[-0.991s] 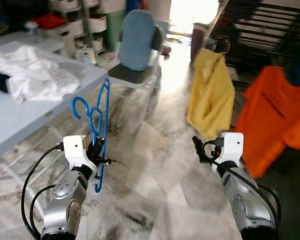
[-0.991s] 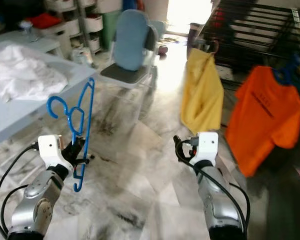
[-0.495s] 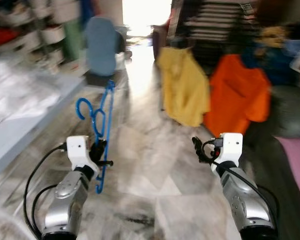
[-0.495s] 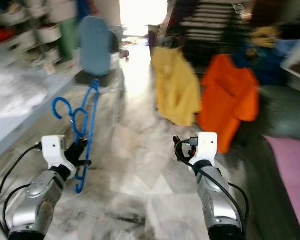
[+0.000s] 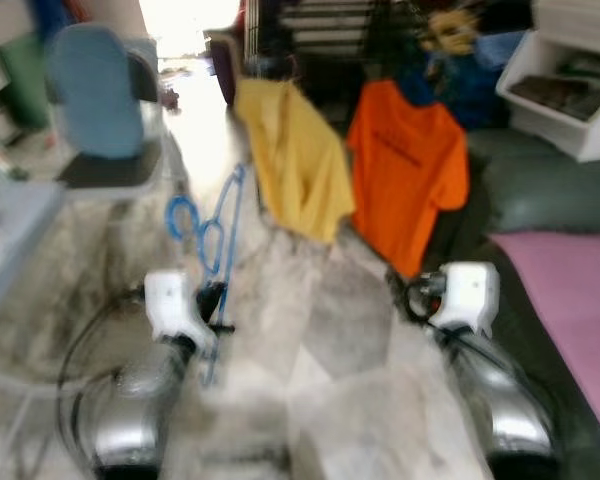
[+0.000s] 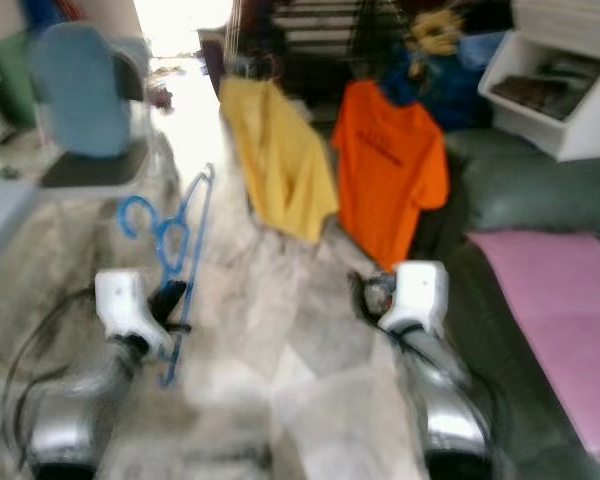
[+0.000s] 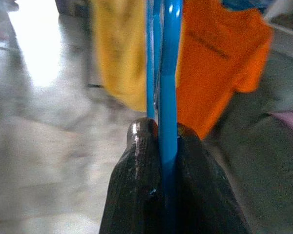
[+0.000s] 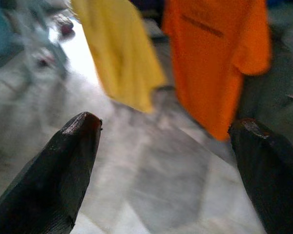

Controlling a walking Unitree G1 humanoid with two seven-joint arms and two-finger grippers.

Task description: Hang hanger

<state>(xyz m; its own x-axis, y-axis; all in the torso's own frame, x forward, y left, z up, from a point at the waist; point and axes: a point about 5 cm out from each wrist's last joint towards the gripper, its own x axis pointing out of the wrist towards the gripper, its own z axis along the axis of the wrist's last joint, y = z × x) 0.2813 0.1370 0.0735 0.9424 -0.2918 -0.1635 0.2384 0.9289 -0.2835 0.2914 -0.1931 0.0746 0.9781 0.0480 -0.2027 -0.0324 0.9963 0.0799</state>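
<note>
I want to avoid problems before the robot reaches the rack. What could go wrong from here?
1. The left gripper pinches the thin blue hanger only low on its frame, so it may swing or twist while walking.
2. The yellow shirt and the orange shirt hang close together ahead; the hanger's hook could snag one.
3. The head views are blurred, so aiming may be poor.

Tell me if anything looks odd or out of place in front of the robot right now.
Nothing stands out. The left gripper is shut on the blue hanger, held upright. The right gripper is open and holds nothing. The yellow shirt and orange shirt hang ahead. The head views are blurred.
</note>
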